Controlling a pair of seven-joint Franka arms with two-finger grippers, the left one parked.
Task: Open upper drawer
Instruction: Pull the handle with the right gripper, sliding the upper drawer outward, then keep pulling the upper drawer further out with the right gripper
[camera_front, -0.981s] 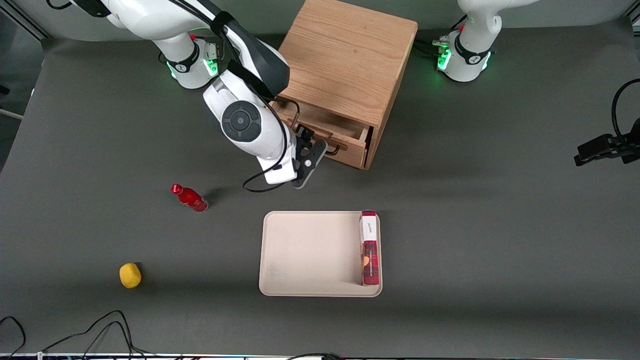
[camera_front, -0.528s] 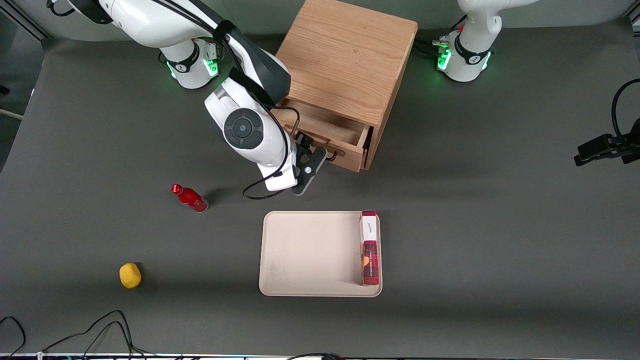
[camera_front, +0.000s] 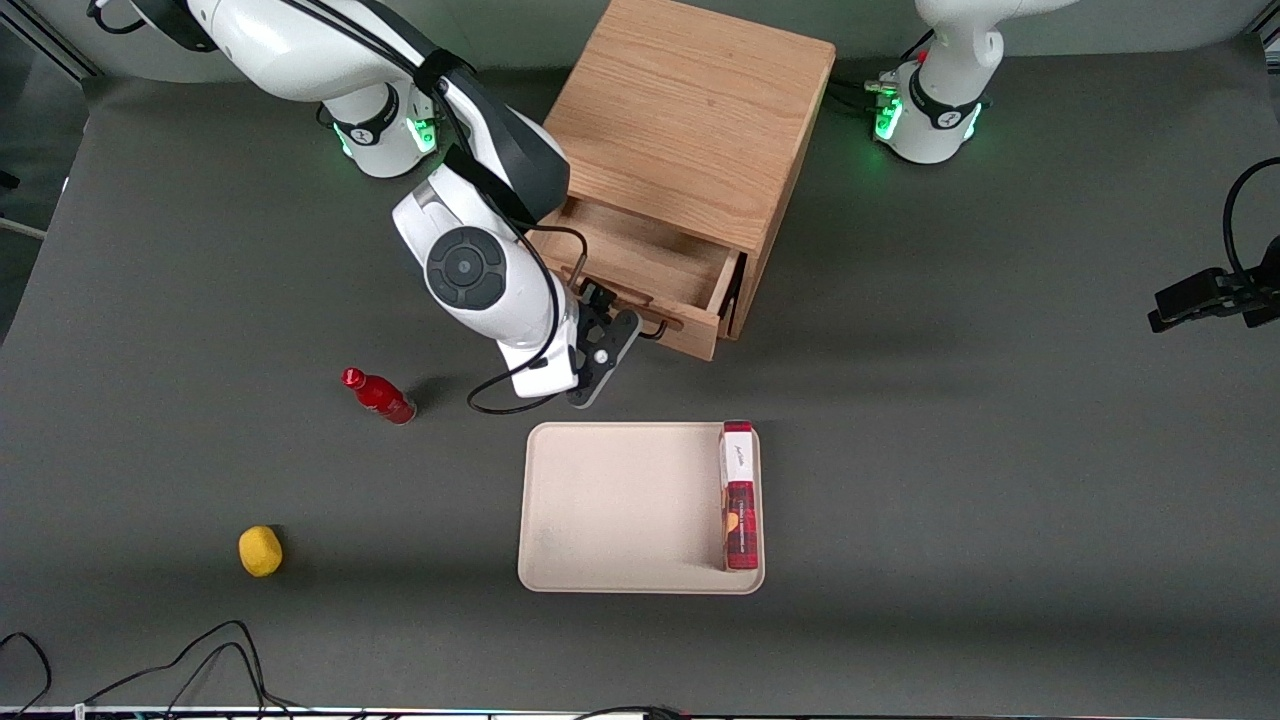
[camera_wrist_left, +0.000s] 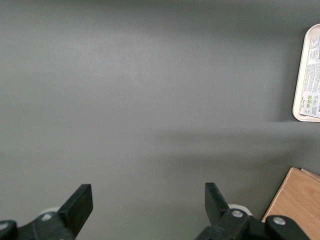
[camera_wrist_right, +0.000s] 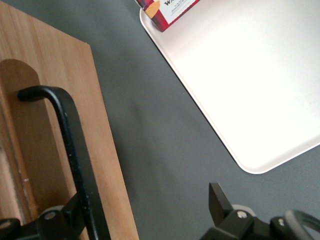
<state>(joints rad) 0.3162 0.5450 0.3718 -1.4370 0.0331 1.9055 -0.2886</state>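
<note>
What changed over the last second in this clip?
The upper drawer slid farther out of the cabinet toward the front camera, drawn by the end effector at its handle, which moved along with it. The tray, box, red bottle and yellow ball stayed put.

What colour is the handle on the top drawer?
Black. The handle of the top drawer shows best in the right wrist view, by the gripper.
</note>
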